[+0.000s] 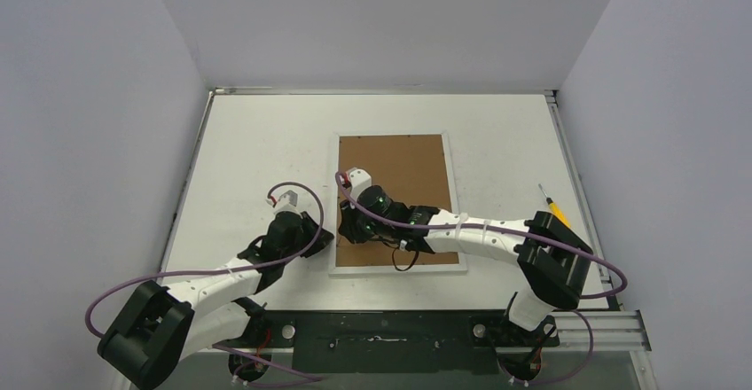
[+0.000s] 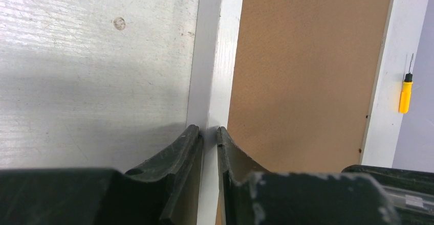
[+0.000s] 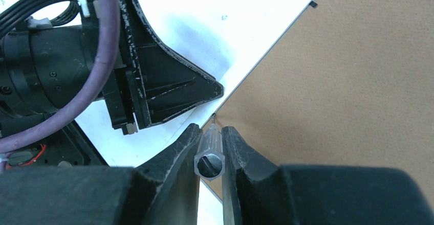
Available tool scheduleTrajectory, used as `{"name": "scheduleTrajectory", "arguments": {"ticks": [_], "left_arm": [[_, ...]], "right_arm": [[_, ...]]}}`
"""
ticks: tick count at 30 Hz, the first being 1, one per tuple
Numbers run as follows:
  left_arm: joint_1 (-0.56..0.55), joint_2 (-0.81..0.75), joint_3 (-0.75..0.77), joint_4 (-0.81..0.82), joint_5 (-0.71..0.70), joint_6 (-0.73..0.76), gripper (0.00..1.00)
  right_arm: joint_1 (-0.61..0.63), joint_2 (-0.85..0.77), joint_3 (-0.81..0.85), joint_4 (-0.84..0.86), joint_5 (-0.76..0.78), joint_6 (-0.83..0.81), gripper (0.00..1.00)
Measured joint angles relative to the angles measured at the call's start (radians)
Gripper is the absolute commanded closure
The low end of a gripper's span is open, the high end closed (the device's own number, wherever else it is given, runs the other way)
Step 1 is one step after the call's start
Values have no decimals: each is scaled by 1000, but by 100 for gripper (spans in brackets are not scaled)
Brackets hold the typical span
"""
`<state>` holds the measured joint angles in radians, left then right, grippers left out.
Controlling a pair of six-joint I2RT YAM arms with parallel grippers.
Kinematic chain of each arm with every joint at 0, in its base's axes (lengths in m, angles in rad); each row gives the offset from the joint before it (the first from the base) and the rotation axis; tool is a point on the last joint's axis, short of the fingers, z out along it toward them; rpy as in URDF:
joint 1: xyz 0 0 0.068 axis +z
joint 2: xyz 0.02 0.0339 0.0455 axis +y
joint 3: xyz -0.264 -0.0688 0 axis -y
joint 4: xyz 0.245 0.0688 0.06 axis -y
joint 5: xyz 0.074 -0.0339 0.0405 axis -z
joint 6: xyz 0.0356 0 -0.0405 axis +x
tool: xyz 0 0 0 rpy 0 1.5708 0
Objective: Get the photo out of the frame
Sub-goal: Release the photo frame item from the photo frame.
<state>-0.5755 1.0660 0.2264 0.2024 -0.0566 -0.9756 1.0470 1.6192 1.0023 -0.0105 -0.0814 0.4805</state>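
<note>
Frame (image 1: 399, 164) lay back-up on the surface (image 1: 266, 142); left gripper (image 2: 210, 132) pinched its white border, right gripper (image 3: 211, 132) clamped a clear-handled tool (image 3: 210, 158).

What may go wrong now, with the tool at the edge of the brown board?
1. The right gripper pinches the clear tool, its tip at the seam of the backing board; prying may make it slip or twist.
2. The left gripper clamps only the thin white border of the frame; the frame may shift or lift.
</note>
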Motion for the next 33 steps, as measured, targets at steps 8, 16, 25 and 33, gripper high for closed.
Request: {"name": "scheduleTrajectory", "arguments": {"ticks": [8, 16, 25, 33], "left_arm": [[-6, 14, -10, 32, 3, -31, 86], [-8, 15, -19, 49, 2, -44, 86], [-8, 15, -20, 50, 2, -57, 86], [-13, 7, -25, 50, 1, -61, 86]], "right_arm": [[52, 0, 30, -47, 80, -48, 95], [80, 12, 47, -52, 127, -74, 95], [89, 15, 49, -46, 142, -77, 95], [89, -33, -52, 56, 168, -38, 95]]}}
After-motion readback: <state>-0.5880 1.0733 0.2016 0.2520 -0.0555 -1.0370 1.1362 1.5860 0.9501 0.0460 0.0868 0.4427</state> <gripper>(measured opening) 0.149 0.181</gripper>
